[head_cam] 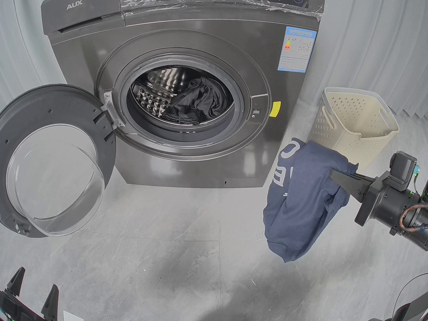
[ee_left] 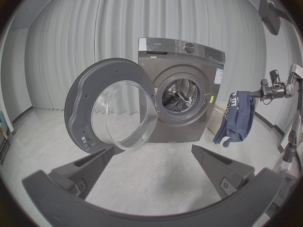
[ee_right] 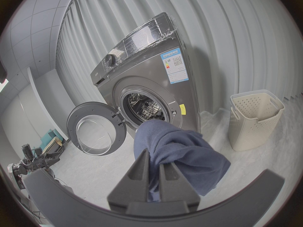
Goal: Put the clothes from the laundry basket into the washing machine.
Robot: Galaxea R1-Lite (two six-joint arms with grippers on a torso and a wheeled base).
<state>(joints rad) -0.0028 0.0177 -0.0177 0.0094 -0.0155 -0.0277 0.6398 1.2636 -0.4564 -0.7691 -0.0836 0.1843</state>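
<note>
A navy blue garment (head_cam: 303, 197) with white print hangs in the air to the right of the washing machine (head_cam: 178, 81), in front of the cream laundry basket (head_cam: 356, 121). My right gripper (head_cam: 341, 177) is shut on the garment's upper edge; the cloth (ee_right: 180, 152) drapes over its fingertips (ee_right: 157, 171). A dark garment (head_cam: 196, 101) lies inside the drum. The machine's round door (head_cam: 49, 157) stands swung open to the left. My left gripper (head_cam: 33, 290) is low at the near left, open, holding nothing; its fingers (ee_left: 94, 164) are spread wide.
Pale tiled floor (head_cam: 178, 255) spreads in front of the machine. White curtains (head_cam: 379, 36) hang behind the machine and basket. The open door (ee_left: 104, 104) juts into the space on the left side.
</note>
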